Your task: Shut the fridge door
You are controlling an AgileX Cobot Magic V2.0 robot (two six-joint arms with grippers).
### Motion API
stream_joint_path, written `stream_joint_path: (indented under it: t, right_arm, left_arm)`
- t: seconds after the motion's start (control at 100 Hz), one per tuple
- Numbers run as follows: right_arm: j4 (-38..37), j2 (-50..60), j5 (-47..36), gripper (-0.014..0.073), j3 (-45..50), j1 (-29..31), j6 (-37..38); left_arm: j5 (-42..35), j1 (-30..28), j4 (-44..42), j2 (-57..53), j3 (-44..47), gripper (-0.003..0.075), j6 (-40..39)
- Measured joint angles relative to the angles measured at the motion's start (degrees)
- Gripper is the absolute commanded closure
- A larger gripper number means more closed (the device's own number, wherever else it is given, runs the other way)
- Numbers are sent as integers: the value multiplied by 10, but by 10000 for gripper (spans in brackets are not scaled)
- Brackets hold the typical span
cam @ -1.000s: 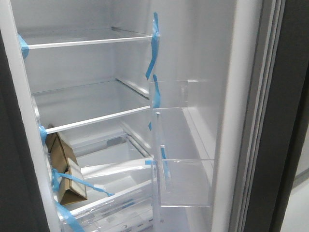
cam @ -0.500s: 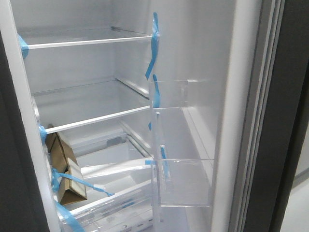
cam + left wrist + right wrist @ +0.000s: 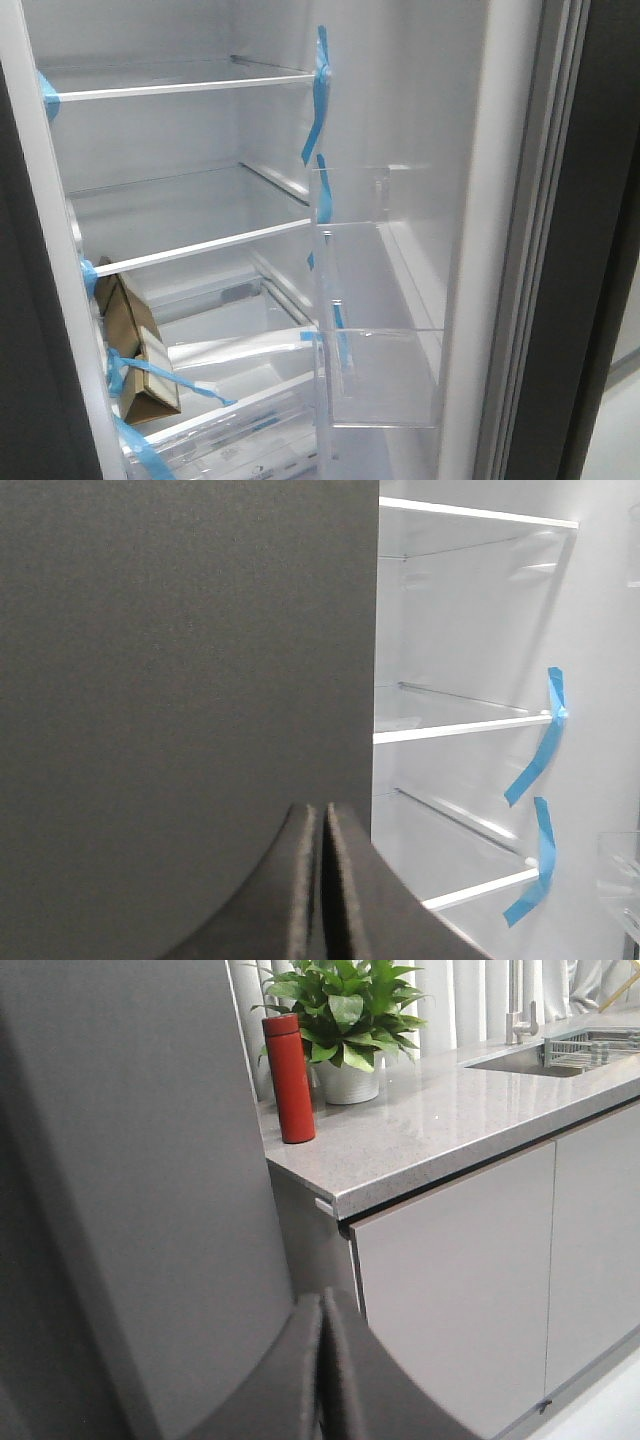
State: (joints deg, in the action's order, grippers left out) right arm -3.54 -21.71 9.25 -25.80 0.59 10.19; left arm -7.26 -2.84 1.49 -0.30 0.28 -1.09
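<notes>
**Inspector A:** Condition of the tall matte dark-grey fridge door (image 3: 600,250)?

**Inspector B:** Open, standing at the right of the front view. Its white inner lining faces the interior and carries clear plastic shelf bins (image 3: 380,375), with blue tape strips (image 3: 320,95) at their edges. Left of it are white wire-edged shelves (image 3: 180,88) and a tilted brown cardboard carton (image 3: 135,350), also taped.

**Inspector A:** Any legible writing?

**Inspector B:** None; the carton's pale label is too blurred.

**Inspector A:** Grippers?

**Inspector B:** Left gripper (image 3: 323,880): jaws pressed together, holding nothing, beside a plain dark-grey panel (image 3: 180,680). Right gripper (image 3: 322,1370): jaws likewise together and empty, near a grey panel (image 3: 130,1180). Beyond it a speckled grey stone surface (image 3: 450,1110) bears a red cylindrical flask (image 3: 289,1078) and a leafy green plant in a white pot (image 3: 345,1030).
</notes>
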Motion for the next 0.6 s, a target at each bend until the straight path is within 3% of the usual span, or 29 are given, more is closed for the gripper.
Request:
stream_joint_path:
  t: [0.37, 0.6]
  right_arm:
    - [17, -175, 7, 639, -122, 0, 0]
    - [26, -230, 9, 639, -174, 0, 0]
  left_arm:
    - [0, 0, 0, 0, 0, 740, 0]
    - [0, 0, 0, 0, 0, 740, 0]
